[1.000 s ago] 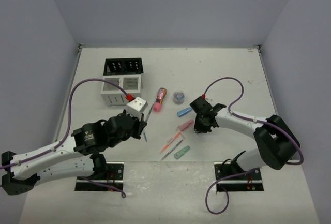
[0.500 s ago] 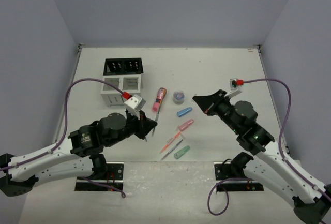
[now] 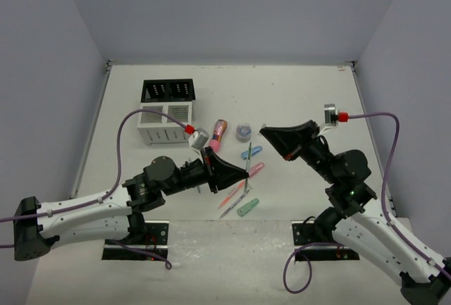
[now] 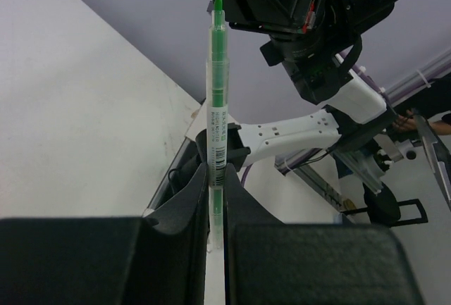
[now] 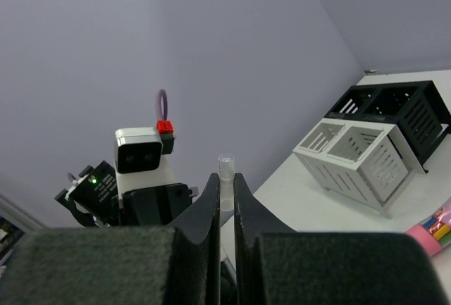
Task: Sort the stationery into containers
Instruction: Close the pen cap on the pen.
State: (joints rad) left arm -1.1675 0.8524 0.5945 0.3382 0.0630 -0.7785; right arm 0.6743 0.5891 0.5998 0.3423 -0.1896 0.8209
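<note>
My left gripper (image 3: 242,172) (image 4: 215,172) is shut on a thin green pen (image 4: 217,101) and holds it aslant above the table, its bare green tip up; it shows as a thin line in the top view (image 3: 248,156). My right gripper (image 3: 266,133) (image 5: 225,184) is shut on a small clear cap (image 5: 225,166), raised just right of the pen. The organiser stands at the back left: the black rack (image 3: 168,91) (image 5: 398,104) is joined to the white box (image 3: 163,126) (image 5: 352,158).
On the table between the arms lie a pink patterned tube (image 3: 220,130) (image 5: 435,230), a grey-blue roll (image 3: 244,132), a blue capsule (image 3: 251,153), a pink capsule (image 3: 255,169), an orange pen (image 3: 229,196), a grey pen (image 3: 232,207) and a green capsule (image 3: 247,207).
</note>
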